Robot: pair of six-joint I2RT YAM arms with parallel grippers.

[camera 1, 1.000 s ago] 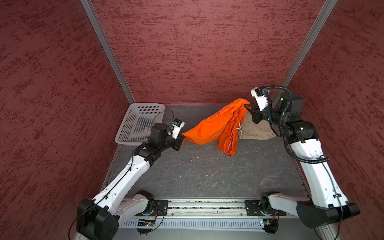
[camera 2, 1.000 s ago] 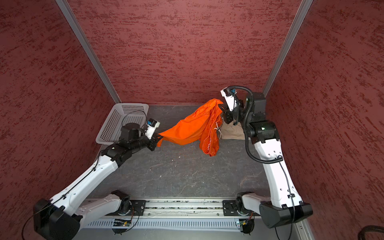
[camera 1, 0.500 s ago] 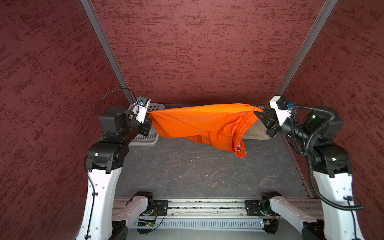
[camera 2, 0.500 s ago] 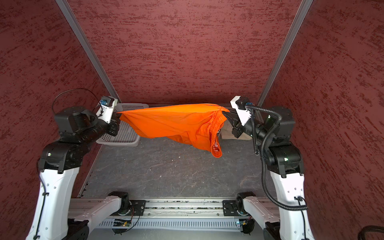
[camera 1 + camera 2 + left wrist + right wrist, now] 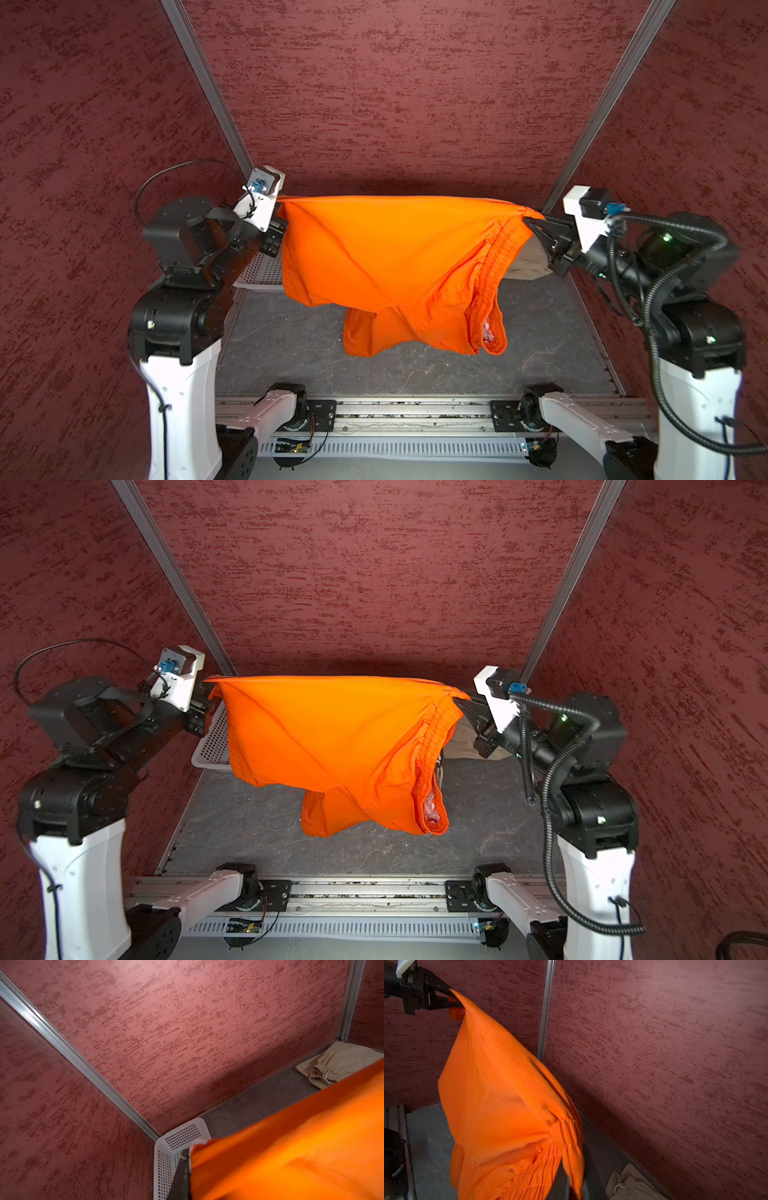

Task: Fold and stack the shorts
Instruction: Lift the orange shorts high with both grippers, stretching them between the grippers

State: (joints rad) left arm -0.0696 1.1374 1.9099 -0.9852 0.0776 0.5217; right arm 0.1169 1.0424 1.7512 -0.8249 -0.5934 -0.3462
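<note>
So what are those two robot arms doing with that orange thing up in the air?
They are holding a pair of orange shorts spread out between them. The left gripper pinches one corner and the right gripper pinches the stretchy waistband end, so the cloth hangs in the air above the table. Another pair, the beige shorts, lies on the table in the far right corner, and a white basket sits in the far left corner. The orange pair is not folded yet.

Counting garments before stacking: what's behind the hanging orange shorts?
The beige shorts lie in the far right corner, the white basket far left; the orange shorts hide part of each.
</note>
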